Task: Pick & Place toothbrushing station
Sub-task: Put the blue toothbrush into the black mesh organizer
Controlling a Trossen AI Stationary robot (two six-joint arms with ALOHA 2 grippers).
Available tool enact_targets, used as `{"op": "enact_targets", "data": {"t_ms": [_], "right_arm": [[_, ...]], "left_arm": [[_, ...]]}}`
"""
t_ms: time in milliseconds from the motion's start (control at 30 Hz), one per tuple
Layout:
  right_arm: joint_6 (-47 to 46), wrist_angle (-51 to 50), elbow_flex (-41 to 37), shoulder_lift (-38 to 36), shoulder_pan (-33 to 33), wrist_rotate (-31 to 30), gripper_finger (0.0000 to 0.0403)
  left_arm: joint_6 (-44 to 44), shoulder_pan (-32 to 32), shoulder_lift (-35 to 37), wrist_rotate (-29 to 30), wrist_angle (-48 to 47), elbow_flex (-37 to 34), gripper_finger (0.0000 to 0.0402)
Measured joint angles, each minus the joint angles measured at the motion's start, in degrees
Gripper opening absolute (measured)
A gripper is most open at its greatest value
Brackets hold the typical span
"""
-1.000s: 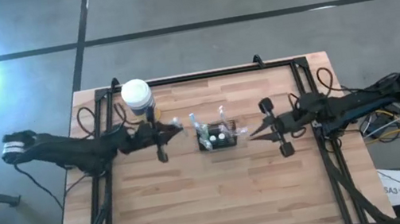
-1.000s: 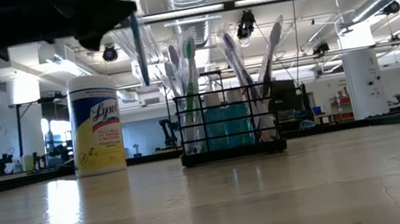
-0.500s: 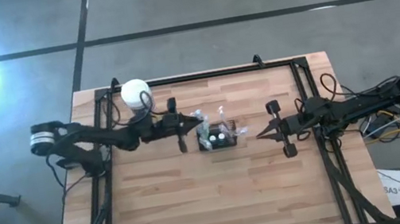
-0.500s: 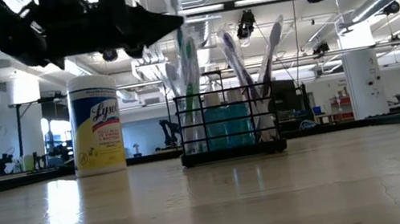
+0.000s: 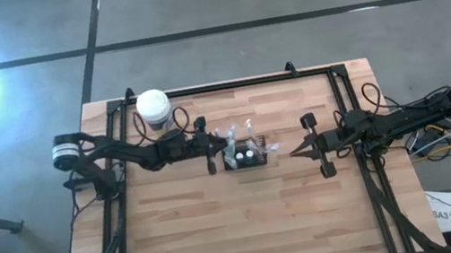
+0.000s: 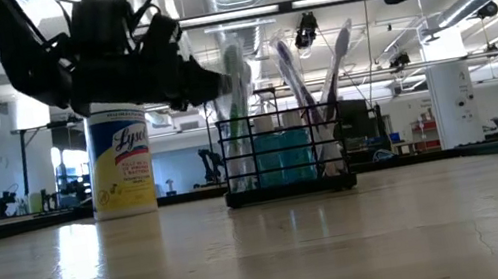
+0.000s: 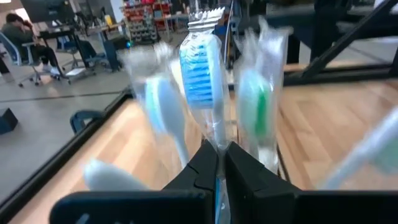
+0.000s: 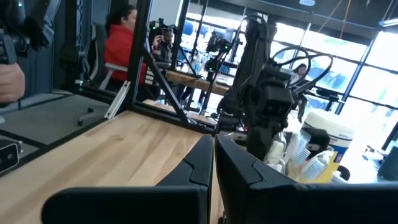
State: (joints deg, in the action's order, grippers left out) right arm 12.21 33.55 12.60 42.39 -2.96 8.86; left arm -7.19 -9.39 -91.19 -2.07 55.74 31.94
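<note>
A black mesh toothbrushing station [image 5: 245,156] is sitting on a pale wood-plank desk [image 5: 241,224]. A blue-bristled toothbrush [image 7: 200,71] is showing beside a yellow-labelled, white-lidded jar [image 6: 120,161].

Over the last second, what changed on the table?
The left gripper, jaws shut on a blue-bristled toothbrush, carried it rightward to the black holder. The right gripper shut its jaws, empty, and shifted slightly right. Holder and wipes canister stayed put.

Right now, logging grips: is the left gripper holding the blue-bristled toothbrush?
Yes, the left gripper is shut on the blue-bristled toothbrush, pinching its handle.
</note>
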Motion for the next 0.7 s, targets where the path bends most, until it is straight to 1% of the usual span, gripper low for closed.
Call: {"op": "enact_targets", "data": {"t_ms": [167,233,367,533,700], "right_arm": [[-0.1,0.3,0.0,0.1,0.0,0.0,0.0013],[0.0,0.3,0.0,0.1,0.0,0.0,0.0013],[-0.2,0.3,0.0,0.1,0.0,0.0,0.0013],[-0.2,0.0,-0.2,0.1,0.0,0.0,0.0013],[-0.3,0.0,-0.3,0.1,0.0,0.0,0.0013]], "left_arm": [[-2.4,0.0,-0.9,0.0,-1.0,-0.3,0.0015],[-3.6,0.0,-1.4,0.0,-2.0,-0.3,0.0019],[-3.3,0.0,-1.7,0.0,-2.9,-0.3,0.0034],[-3.0,0.1,-0.5,-0.3,-3.2,-0.4,0.0062],[-4.4,0.1,0.5,-3.4,-3.3,-0.4,0.0104]]}}
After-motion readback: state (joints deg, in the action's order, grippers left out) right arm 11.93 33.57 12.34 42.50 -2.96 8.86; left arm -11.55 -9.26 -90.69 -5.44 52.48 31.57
